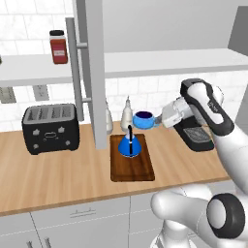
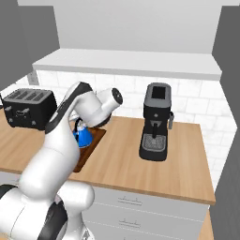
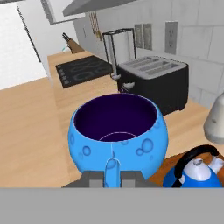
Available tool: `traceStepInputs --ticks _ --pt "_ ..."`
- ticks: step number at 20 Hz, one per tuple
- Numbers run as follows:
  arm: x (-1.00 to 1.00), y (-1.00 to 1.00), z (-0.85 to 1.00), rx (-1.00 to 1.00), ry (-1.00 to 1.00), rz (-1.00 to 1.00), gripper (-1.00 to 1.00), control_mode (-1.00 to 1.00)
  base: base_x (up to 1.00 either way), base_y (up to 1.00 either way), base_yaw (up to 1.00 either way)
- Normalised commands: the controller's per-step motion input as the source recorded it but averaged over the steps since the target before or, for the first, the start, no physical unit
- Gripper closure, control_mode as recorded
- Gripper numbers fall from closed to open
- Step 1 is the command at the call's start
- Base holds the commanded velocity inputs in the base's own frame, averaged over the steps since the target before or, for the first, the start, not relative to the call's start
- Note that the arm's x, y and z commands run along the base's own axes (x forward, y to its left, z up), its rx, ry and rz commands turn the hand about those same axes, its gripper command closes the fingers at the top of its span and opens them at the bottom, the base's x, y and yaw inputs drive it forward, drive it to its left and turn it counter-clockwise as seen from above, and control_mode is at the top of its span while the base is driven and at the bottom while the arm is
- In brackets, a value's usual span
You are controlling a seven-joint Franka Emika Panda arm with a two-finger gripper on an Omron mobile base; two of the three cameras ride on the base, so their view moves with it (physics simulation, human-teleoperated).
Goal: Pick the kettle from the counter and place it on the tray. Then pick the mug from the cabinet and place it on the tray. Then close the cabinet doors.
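Above the counter point(image 1: 58, 169), over the tray point(image 1: 131, 167) and nearer the front than the kettle, the mug point(image 1: 144, 119) is held in the air by the gripper point(image 3: 112, 177). In the hand view the two fingertips point(image 3: 91, 178) are seen clamped on the mug's loop handle, one on each side, with the mug upright and its dark purple inside facing the camera. In the left base view the mug is seen clear of the counter, with a white bottle point(image 1: 127, 114) beyond it near the wall.

The kettle point(image 1: 130, 144) is seen standing upright on the far half of the tray, its black handle arched over it; the near half of the tray is bare. In the hand view the kettle appears at the lower right, below the mug.

An open cabinet door point(image 1: 92, 72) with a long bar handle is seen left of the tray, and a white shelf point(image 1: 160, 62) runs above. A black toaster point(image 1: 50, 127) is placed at the left and a coffee machine point(image 2: 156, 122) at the right.
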Motion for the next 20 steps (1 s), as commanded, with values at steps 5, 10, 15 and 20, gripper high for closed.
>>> traceStepInputs --ticks 5,10,15,20 --pt "0.01 0.2 -0.94 0.0 0.01 0.01 1.0 -1.0 0.0 0.0 0.0" --pt "0.23 0.01 -0.54 0.0 0.07 0.11 1.0 -1.0 0.0 0.0 0.0" --pt "0.16 0.0 -0.32 -0.04 0.07 0.13 1.0 -1.0 0.0 0.0 0.0" --pt "0.11 0.0 -0.41 -0.03 0.01 0.06 1.0 -1.0 0.0 0.0 0.0"
